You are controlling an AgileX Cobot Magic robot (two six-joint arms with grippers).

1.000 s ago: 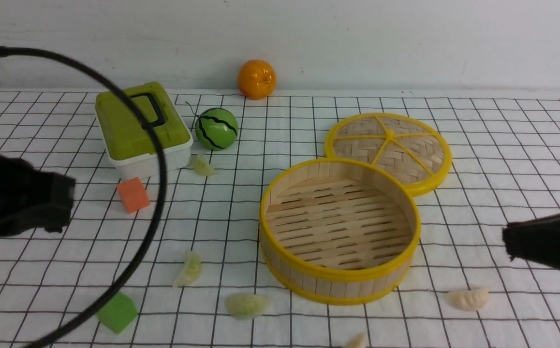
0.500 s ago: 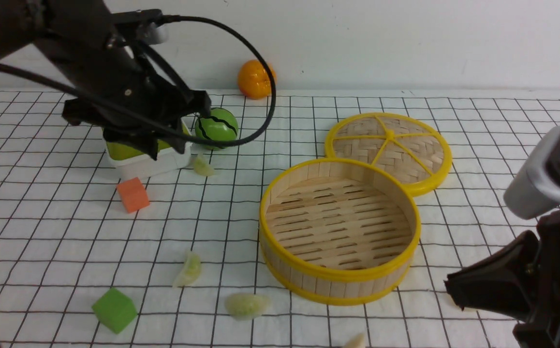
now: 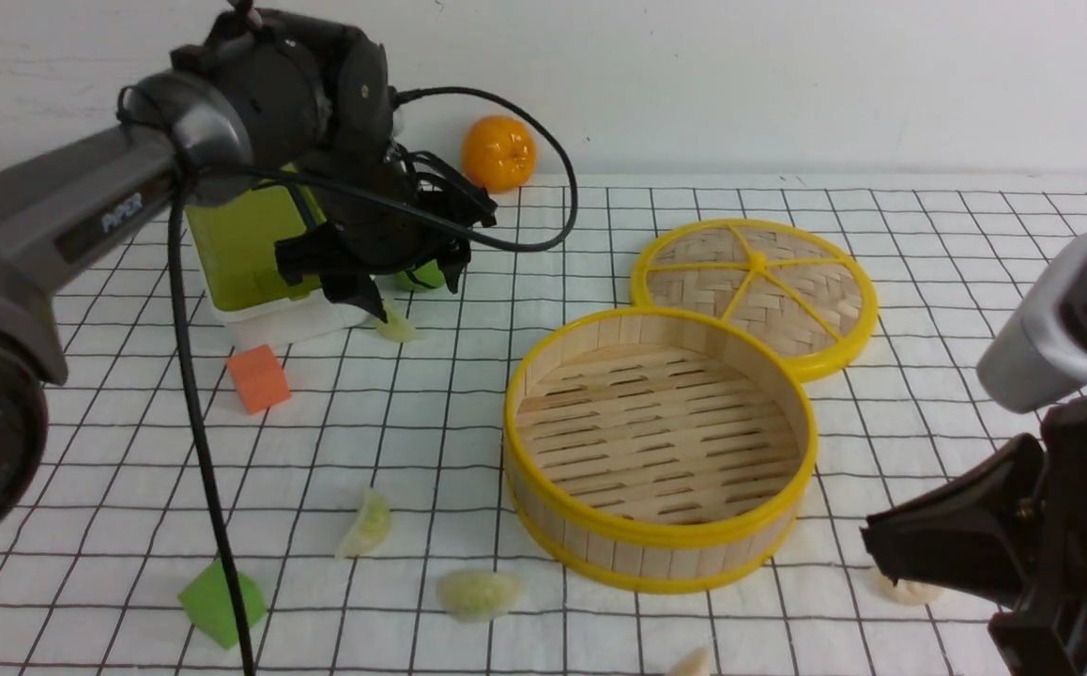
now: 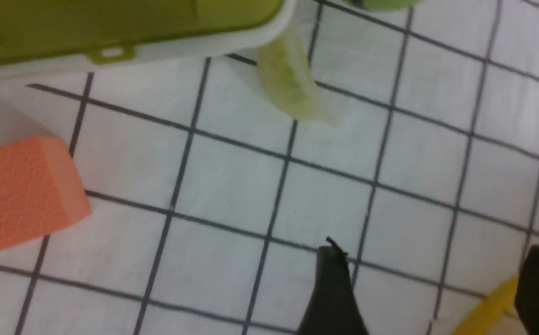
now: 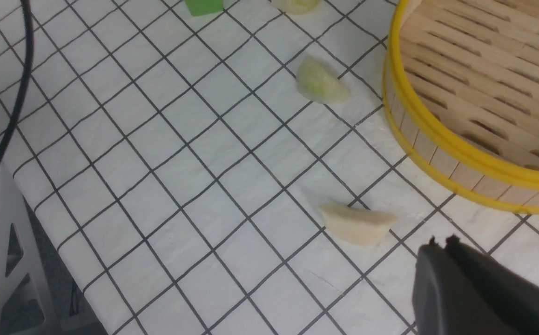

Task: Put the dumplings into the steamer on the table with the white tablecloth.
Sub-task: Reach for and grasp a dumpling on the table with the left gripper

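Note:
The steamer point(image 3: 661, 540) stands mid-table on the white tablecloth point(image 3: 966, 272) with nothing in it. Pale green dumplings lie at the box corner point(image 3: 396, 326), front left point(image 3: 367, 524) and front middle point(image 3: 480, 593). One cream dumpling point(image 3: 694, 663) sits at the front edge. Another cream dumpling point(image 3: 905, 591) is half hidden behind my right gripper point(image 3: 874, 545). In the right wrist view that gripper point(image 5: 441, 243) is shut and empty, just short of a cream dumpling point(image 5: 355, 224). My left gripper point(image 3: 407, 293) hovers open above the far green dumpling point(image 4: 290, 81), with bare cloth between its fingers point(image 4: 332, 288).
A green-lidded box point(image 3: 252, 253) and a striped green ball point(image 3: 426, 275) sit right under the left arm. An orange point(image 3: 498, 153) lies by the wall. An orange cube point(image 3: 258, 377) and a green cube point(image 3: 210, 603) lie at the left. The steamer's woven lid point(image 3: 755, 291) rests behind it.
The left arm swung from the near left to the back, over the box corner, and its gripper opened. The right arm came in low at the front right, covering part of a cream dumpling.

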